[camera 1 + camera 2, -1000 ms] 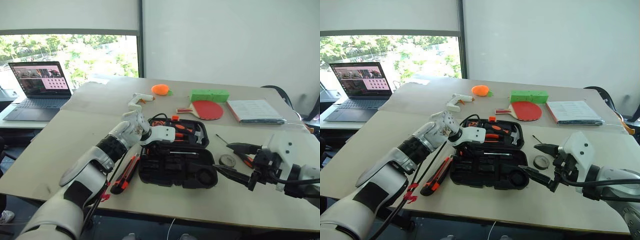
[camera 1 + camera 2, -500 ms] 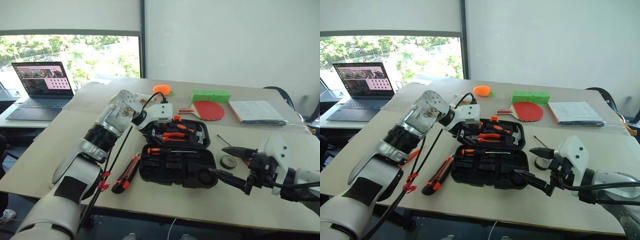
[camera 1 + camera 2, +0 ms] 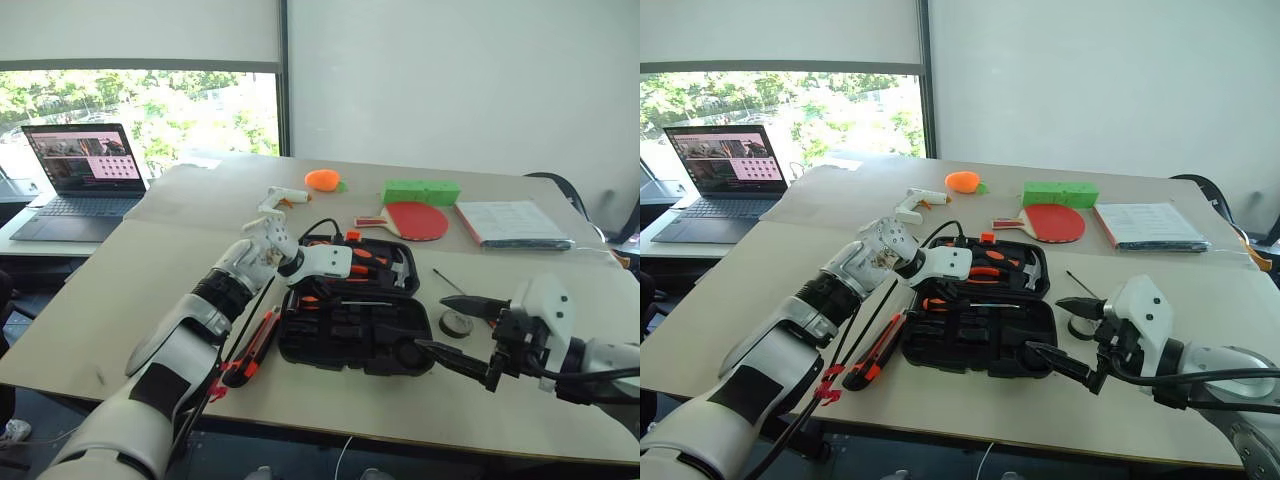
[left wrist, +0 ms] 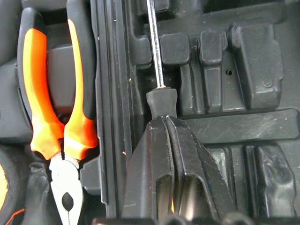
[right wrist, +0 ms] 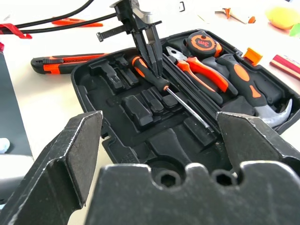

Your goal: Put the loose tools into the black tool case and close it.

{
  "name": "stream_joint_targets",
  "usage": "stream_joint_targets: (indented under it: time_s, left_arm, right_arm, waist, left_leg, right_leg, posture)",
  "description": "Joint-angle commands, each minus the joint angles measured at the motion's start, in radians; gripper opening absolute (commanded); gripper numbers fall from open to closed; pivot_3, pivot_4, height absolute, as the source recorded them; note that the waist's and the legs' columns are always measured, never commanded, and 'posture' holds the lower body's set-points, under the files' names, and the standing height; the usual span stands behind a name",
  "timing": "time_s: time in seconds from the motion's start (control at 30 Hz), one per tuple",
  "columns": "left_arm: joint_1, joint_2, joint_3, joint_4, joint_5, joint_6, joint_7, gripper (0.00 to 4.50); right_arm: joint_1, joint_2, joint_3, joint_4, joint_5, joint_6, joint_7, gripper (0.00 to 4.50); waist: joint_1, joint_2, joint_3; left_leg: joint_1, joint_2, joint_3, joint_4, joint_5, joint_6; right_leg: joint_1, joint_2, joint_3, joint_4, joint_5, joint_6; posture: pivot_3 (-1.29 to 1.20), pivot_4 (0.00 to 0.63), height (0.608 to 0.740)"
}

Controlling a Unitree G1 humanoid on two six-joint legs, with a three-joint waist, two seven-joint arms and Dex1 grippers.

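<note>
The black tool case (image 3: 355, 312) lies open on the bench (image 3: 130, 280), near the front edge, with its lid half toward the far side and its base half toward the robot. It is moulded black plastic with rounded corners, many shaped recesses and an orange latch (image 3: 350, 237) on the far rim. In the lid half sit pliers (image 4: 56, 108) with orange handles, a measuring tape (image 5: 202, 43) and a hammer (image 5: 262, 101) with an orange-and-black grip. The left claw (image 5: 149, 55) reaches down into the base half, its fingers pressed together over the orange-and-black handle of a screwdriver (image 5: 161, 86) that lies in a long slot of the case. The left wrist view shows what the head views cannot: the black end of the handle comes out just between the closed fingertips, and the thin steel shaft runs straight along the recess, beside the pliers. The right wrist view shows the same screwdriver from the other side, with the left claw standing on it. The right claw (image 3: 455, 325) hangs spread wide above the bench, just beside the right end of the case, holding nothing. A black-and-orange utility knife (image 3: 253, 347) lies on the bench by the left side of the case, and a small round tape roll (image 3: 456, 322) and a thin loose screwdriver (image 3: 448, 281) lie at its right.
</note>
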Motion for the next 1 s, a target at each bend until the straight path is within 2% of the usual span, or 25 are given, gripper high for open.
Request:
stream_joint_targets:
  time_s: [0.03, 0.33, 0.47, 0.67, 0.77, 0.8, 0.83, 0.87, 1.0]
  left_arm:
    - [-0.015, -0.018, -0.023, 0.015, 0.044, -0.005, 0.009, 0.11]
    - [0.001, -0.048, -0.077, 0.101, 0.145, -0.168, 0.093, 0.11]
    - [-0.012, -0.072, -0.041, 0.138, 0.130, -0.188, 0.104, 0.11]
    - [-0.020, -0.112, 0.294, 0.042, -0.193, 0.024, 0.092, 0.11]
    - [-0.021, 0.001, 0.383, -0.058, -0.318, 0.213, -0.060, 0.11]
    - [-0.019, 0.029, 0.394, -0.085, -0.351, 0.260, -0.103, 0.63]
    - [-0.010, 0.070, 0.409, -0.126, -0.388, 0.291, -0.155, 0.77]
    - [-0.002, 0.098, 0.417, -0.159, -0.415, 0.311, -0.184, 1.27]
    - [0.035, 0.221, 0.432, -0.293, -0.558, 0.371, -0.251, 2.79]
  right_arm:
    - [0.005, 0.010, -0.022, -0.006, -0.006, -0.034, 0.003, 4.50]
    - [0.028, 0.019, -0.032, -0.010, -0.009, -0.042, 0.004, 4.50]
    - [0.043, 0.024, -0.035, -0.011, -0.021, -0.043, -0.004, 4.50]
    - [0.127, 0.033, -0.102, 0.019, -0.088, -0.037, -0.041, 4.50]
    - [0.212, 0.054, -0.231, 0.085, -0.141, -0.054, -0.040, 4.50]
    - [0.229, 0.058, -0.261, 0.104, -0.153, -0.061, -0.035, 4.50]
    - [0.252, 0.055, -0.305, 0.136, -0.161, -0.063, -0.017, 4.50]
    - [0.266, 0.053, -0.334, 0.157, -0.164, -0.065, -0.003, 4.50]
    - [0.296, -0.031, -0.427, 0.300, -0.190, -0.077, 0.113, 4.50]
  waist:
    - [0.000, 0.000, 0.000]
    - [0.003, 0.005, -0.003]
    - [0.005, 0.005, -0.003]
    - [0.007, 0.005, -0.003]
    - [0.003, 0.006, -0.004]
    - [-0.005, 0.007, -0.004]
    - [-0.012, 0.008, -0.005]
    - [-0.014, 0.009, -0.005]
    - [-0.014, 0.009, -0.004]
  left_leg:
    - [0.000, 0.000, 0.000, 0.000, 0.000, 0.000]
    - [0.004, 0.000, 0.001, 0.001, 0.000, 0.000]
    - [0.013, 0.000, 0.004, 0.000, 0.000, 0.000]
    - [0.009, 0.000, 0.004, 0.000, 0.000, 0.000]
    - [-0.001, 0.000, 0.001, 0.001, 0.000, 0.000]
    - [-0.003, 0.000, 0.001, 0.001, 0.000, 0.000]
    - [-0.002, 0.000, 0.001, -0.001, 0.000, 0.000]
    - [-0.001, 0.000, 0.000, -0.002, 0.000, 0.000]
    - [0.001, 0.000, 0.001, -0.002, 0.000, 0.000]
  right_leg:
    - [0.000, 0.000, 0.000, 0.000, 0.000, 0.000]
    - [0.005, 0.000, 0.000, 0.000, 0.000, 0.000]
    - [0.015, 0.000, 0.000, -0.002, 0.000, 0.001]
    - [0.012, 0.000, 0.000, -0.002, 0.000, 0.001]
    - [0.000, 0.000, 0.000, 0.000, 0.000, 0.001]
    - [-0.002, 0.000, 0.000, 0.001, 0.000, 0.001]
    - [-0.003, 0.001, 0.001, 0.001, 0.000, 0.001]
    - [-0.002, 0.001, 0.001, 0.001, 0.000, 0.000]
    - [0.000, 0.000, 0.001, 0.000, 0.000, 0.000]
  posture:
    - [0.00, 0.150, 0.736]
    - [0.00, 0.150, 0.736]
    - [0.00, 0.150, 0.736]
    - [0.00, 0.150, 0.736]
    - [0.00, 0.150, 0.736]
    - [0.00, 0.150, 0.736]
    - [0.00, 0.150, 0.736]
    - [0.00, 0.150, 0.736]
    - [0.00, 0.150, 0.736]
